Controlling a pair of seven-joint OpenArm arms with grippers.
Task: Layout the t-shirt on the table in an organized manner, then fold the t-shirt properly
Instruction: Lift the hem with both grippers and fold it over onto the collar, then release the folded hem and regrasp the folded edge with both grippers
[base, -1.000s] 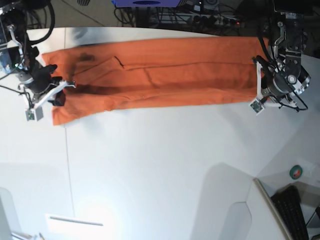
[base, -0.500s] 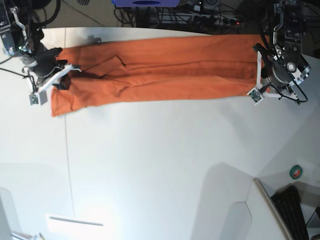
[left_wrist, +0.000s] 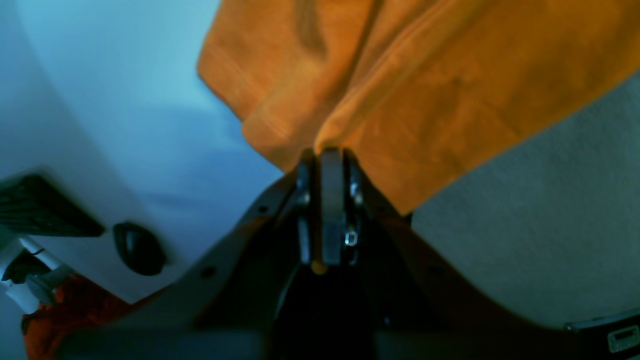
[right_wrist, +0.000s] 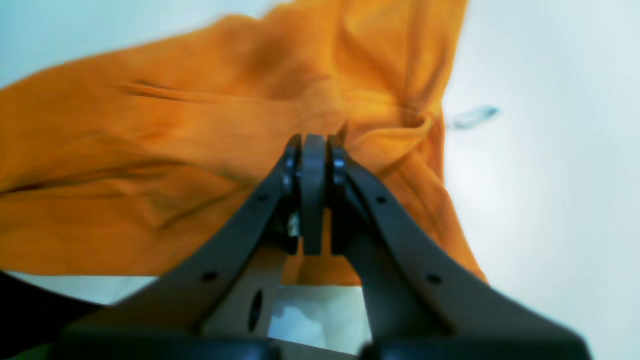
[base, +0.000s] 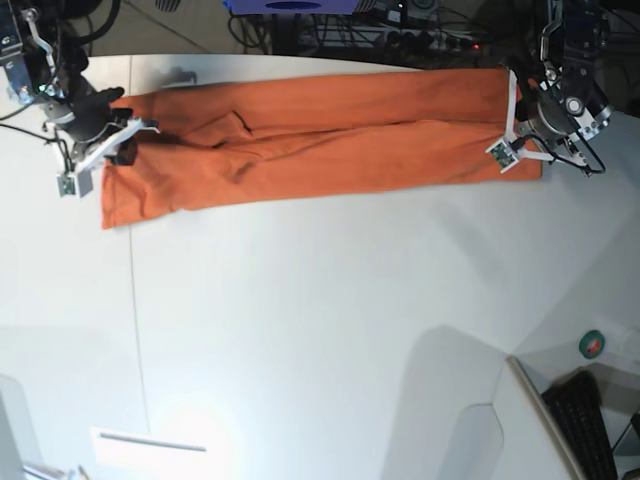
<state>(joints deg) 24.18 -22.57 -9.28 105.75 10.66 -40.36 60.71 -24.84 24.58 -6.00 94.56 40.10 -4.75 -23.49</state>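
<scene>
The orange t-shirt (base: 320, 140) stretches as a long band across the far side of the white table (base: 320, 330), held taut between both arms. My left gripper (base: 522, 128), on the base view's right, is shut on a fold of the shirt's edge; its wrist view shows the closed jaws pinching the cloth (left_wrist: 400, 90) at the tips (left_wrist: 330, 152). My right gripper (base: 122, 140), on the base view's left, is shut on the other end; its wrist view shows the jaws (right_wrist: 312, 140) clamped on bunched cloth (right_wrist: 150, 175).
A thin dark seam (base: 137, 330) runs down the table at the left. A green tape roll (base: 593, 345) and a black keyboard (base: 590, 425) lie beyond the table's curved edge at the lower right. Cables and equipment (base: 400, 20) lie past the far edge.
Both grippers have carried the shirt toward the table's far edge. The band has shifted away from the camera and pulled straighter, and its near edge has moved away from the middle of the table.
</scene>
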